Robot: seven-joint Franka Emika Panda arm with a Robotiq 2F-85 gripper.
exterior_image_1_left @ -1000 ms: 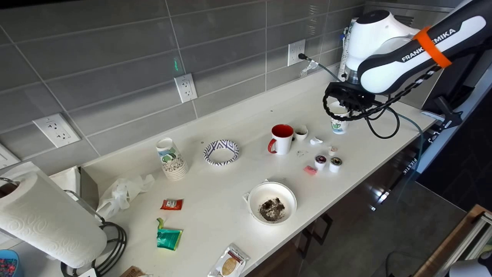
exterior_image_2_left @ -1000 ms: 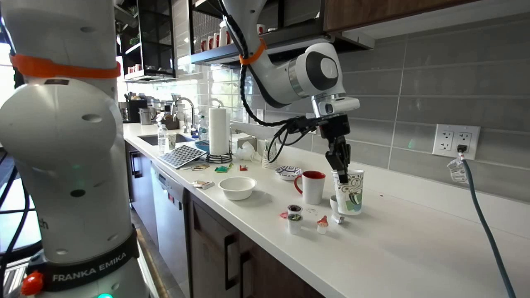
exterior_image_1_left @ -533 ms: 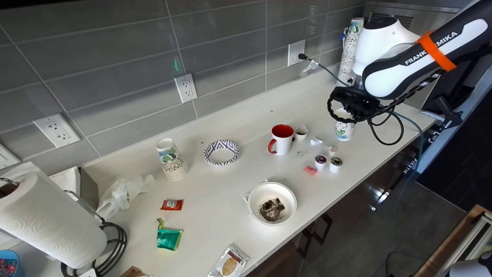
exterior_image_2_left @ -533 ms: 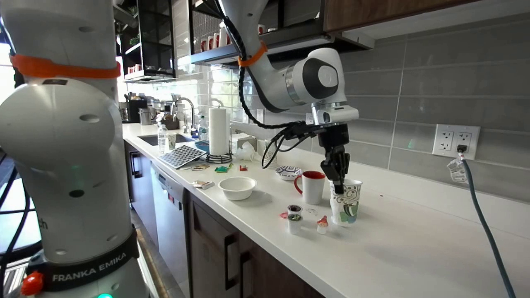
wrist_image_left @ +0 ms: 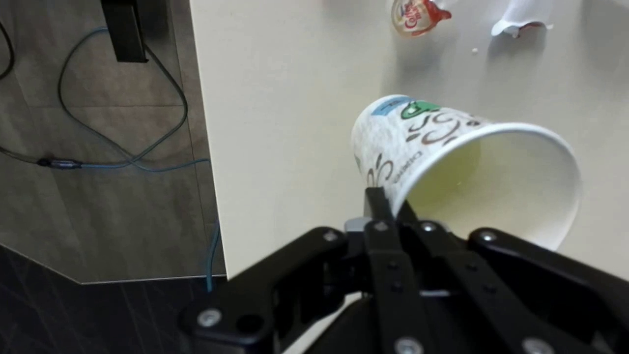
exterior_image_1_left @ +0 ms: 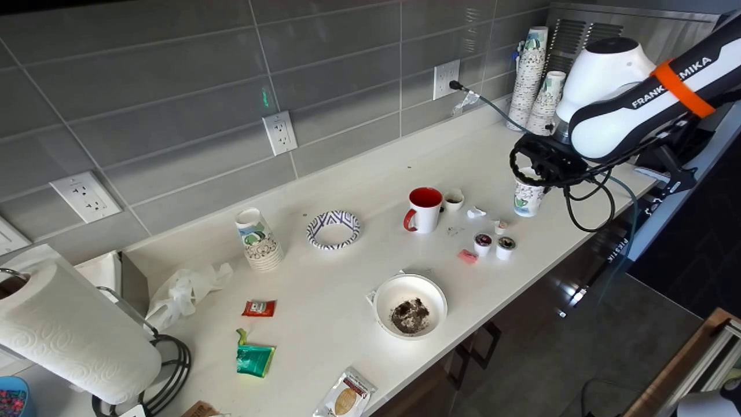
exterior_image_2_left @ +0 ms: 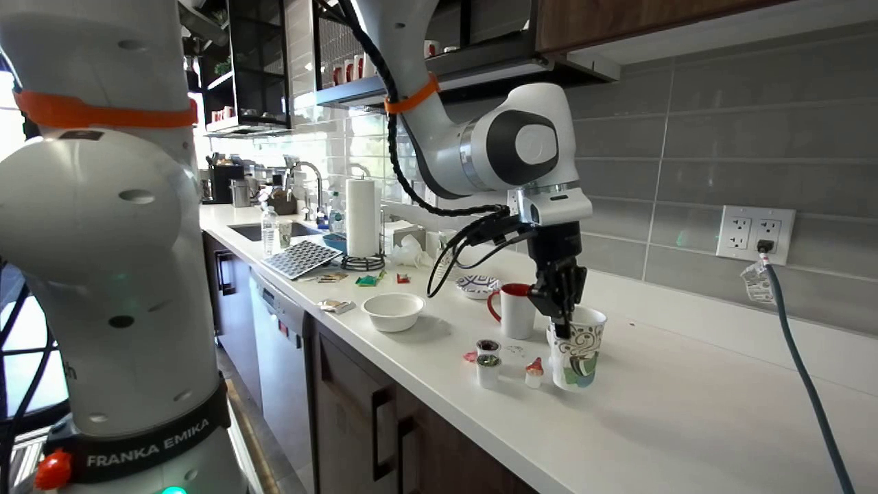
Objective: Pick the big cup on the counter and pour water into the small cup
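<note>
The big cup (exterior_image_1_left: 525, 200) is a white paper cup with brown swirls and green print, without a handle. It shows in both exterior views (exterior_image_2_left: 577, 357). My gripper (wrist_image_left: 393, 211) is shut on its rim wall, one finger outside and one inside. In the wrist view the cup (wrist_image_left: 422, 132) leans, mouth towards me, with yellowish liquid inside. Whether its base touches the pale counter (exterior_image_1_left: 324, 278) I cannot tell. Candidates for the small cup are two tiny cups with dark contents (exterior_image_1_left: 482, 244) (exterior_image_1_left: 505, 248), and a small white cup (exterior_image_1_left: 452, 200) beside the mug.
A red-lined mug (exterior_image_1_left: 425, 209) with a red handle stands near. A creamer cup (wrist_image_left: 415, 17) and a white scrap (exterior_image_1_left: 476, 212) lie close by. A white bowl (exterior_image_2_left: 393, 321) stands near the front edge. Cup stacks (exterior_image_1_left: 527, 87) and a green cable (exterior_image_1_left: 495, 107) are at the back.
My gripper and the big cup have moved together towards the counter's front edge, away from the mug. The cup now hides the small white cup in an exterior view. The back cup stacks show more.
</note>
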